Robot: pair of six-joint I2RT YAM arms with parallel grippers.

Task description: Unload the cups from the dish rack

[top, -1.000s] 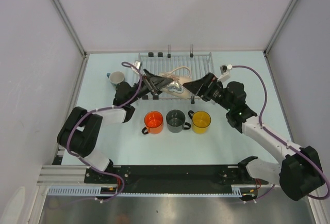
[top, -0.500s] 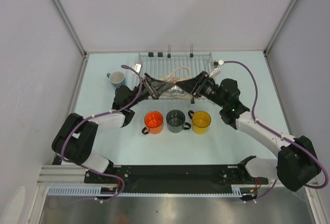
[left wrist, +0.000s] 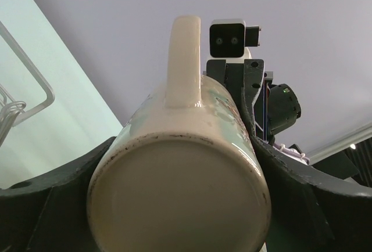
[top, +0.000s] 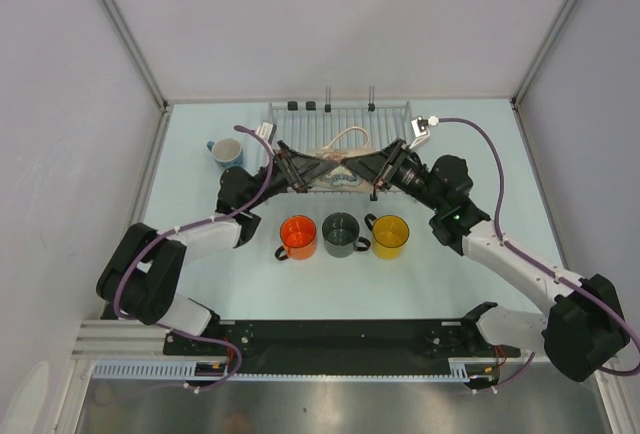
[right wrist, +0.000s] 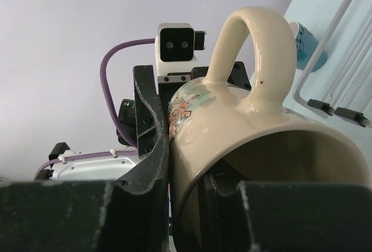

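Observation:
The cream-beige cup (top: 335, 169) lies on its side in the air over the dish rack (top: 390, 114), its handle pointing up. My left gripper (top: 305, 167) is shut on its base end; the black fingers (left wrist: 296, 194) hug both sides of the cup (left wrist: 180, 194). My right gripper (top: 365, 166) is shut on the cup's mouth, one finger (right wrist: 154, 124) outside the wall and the other inside the cup (right wrist: 261, 124). The orange cup (top: 298, 236), dark grey cup (top: 340, 233) and yellow cup (top: 390, 236) stand in a row on the table. The light blue cup (top: 226, 152) stands left of the rack.
The rack's upright prongs (top: 372, 94) rise at its far edge. Rack wires (right wrist: 349, 25) show to the right in the right wrist view, with the light blue cup (right wrist: 305, 46) beyond. White enclosure walls (top: 60, 104) close in the table on three sides.
My right gripper came in leftward from beside the rack and shut on the cream cup's rim. The left gripper kept hold of the cup and shifted it slightly.

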